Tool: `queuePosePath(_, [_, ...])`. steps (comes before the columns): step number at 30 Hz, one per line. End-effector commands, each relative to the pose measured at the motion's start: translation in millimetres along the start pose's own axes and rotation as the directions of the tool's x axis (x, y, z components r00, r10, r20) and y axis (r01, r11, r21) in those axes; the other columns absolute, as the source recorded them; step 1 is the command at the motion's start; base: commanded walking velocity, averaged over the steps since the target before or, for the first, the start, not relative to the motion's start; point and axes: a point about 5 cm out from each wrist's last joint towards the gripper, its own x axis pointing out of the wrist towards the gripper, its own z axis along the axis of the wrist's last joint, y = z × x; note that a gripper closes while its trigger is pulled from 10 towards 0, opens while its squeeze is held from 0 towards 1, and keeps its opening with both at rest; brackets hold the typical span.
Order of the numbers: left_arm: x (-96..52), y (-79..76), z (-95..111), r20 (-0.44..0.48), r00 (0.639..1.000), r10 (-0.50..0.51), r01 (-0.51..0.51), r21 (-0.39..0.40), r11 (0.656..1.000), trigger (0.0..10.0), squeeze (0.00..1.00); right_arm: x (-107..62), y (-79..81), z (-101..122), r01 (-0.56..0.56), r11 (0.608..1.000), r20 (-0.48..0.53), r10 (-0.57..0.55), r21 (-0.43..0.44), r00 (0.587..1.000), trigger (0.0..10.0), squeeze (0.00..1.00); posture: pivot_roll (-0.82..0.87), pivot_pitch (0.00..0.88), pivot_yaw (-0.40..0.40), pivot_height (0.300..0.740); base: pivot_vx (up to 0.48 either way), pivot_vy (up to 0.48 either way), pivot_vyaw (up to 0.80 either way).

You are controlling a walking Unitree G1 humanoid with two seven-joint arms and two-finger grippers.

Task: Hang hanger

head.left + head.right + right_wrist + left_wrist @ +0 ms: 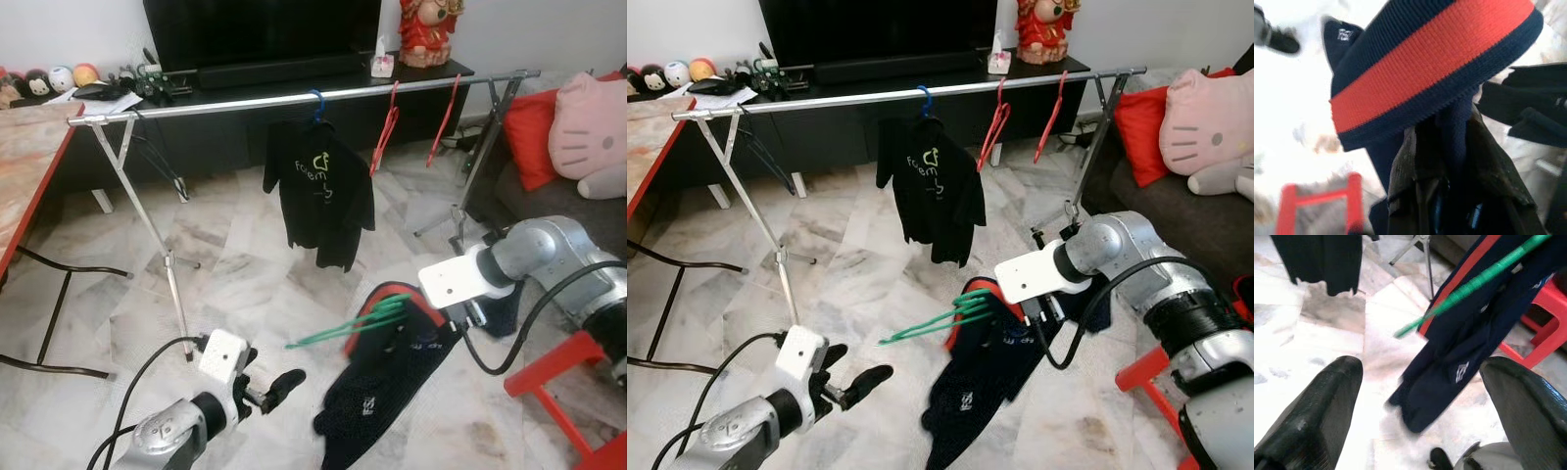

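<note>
Low on the left, the left gripper (pixel 263 388) hovers over the marble floor (pixel 225 264) with its fingers spread and empty, beside the green hanger (pixel 355 323) and its navy, red-trimmed garment (pixel 377 387), which the right gripper (pixel 1043 311) pinches closed at the collar, well below the drying rail (pixel 294 99). That hanger looks light and stiff, its cloth limp and swinging, so I'd grip near the hook. On the rail I count four hangers: one blue hanger (pixel 315 102) holding a black T-shirt (pixel 318 191), two bare red hangers (pixel 388 129) and one bare black hanger.
</note>
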Motion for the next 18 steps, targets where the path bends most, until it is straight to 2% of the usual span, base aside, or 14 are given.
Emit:
queuePosePath(1, [-3.2, 3.4, 4, 0.002, 1.000, 0.023, -0.023, 0.034, 0.999, 10.0, 0.00, -0.8, -9.4, 8, 0.017, 0.994, -0.005, -0.017, -0.104, 1.000, 10.0, 0.00, -0.11, 0.000, 0.009, 0.740, 0.000, 0.000, 0.00])
queuePosePath(6, [-3.2, 8.0, 3, 0.000, 0.999, 0.042, -0.042, 0.044, 0.998, 10.0, 0.00, 0.4, -12.0, 14, -0.010, 0.968, -0.031, 0.003, -0.253, 1.000, 10.0, 0.00, -0.12, 0.000, 0.012, 0.740, 0.000, 0.000, 0.00])
queuePosePath(7, [-3.8, 11.2, 1, -0.017, 0.998, 0.052, -0.051, 0.073, 0.996, 10.0, 0.00, -0.8, -13.7, 16, -0.035, 0.943, -0.057, 0.017, -0.330, 0.998, 10.0, 0.00, -0.12, 0.000, 0.012, 0.740, 0.000, 0.000, 0.00])
queuePosePath(9, [-4.3, 12.6, 0, -0.025, 0.998, 0.058, -0.056, 0.081, 0.995, 10.0, 0.00, -1.2, -14.9, 16, -0.050, 0.931, -0.076, 0.024, -0.362, 0.997, 10.0, 0.00, -0.12, 0.000, 0.012, 0.740, 0.000, 0.000, 0.00])
queuePosePath(14, [-4.4, 12.9, -1, -0.026, 0.998, 0.060, -0.058, 0.081, 0.995, 10.0, 0.00, -0.4, -16.0, 15, -0.055, 0.923, -0.079, 0.027, -0.380, 0.996, 10.0, 0.00, -0.12, 0.000, 0.012, 0.740, 0.000, 0.000, 0.00])
queuePosePath(16, [-6.3, 17.1, -2, -0.025, 0.995, 0.098, -0.095, 0.097, 0.991, 10.0, 0.00, -1.9, -25.9, 13, -0.062, 0.875, -0.185, -0.032, -0.480, 0.982, 10.0, 0.00, -0.12, 0.000, 0.006, 0.740, 0.000, 0.000, 0.00])
queuePosePath(18, [-6.5, 19.9, -2, -0.018, 0.992, 0.125, -0.122, 0.105, 0.987, 10.0, 0.00, -2.8, -35.3, 12, -0.047, 0.837, -0.242, -0.104, -0.545, 0.965, 10.0, 0.00, -0.12, 0.000, 0.004, 0.740, 0.000, 0.000, 0.00])
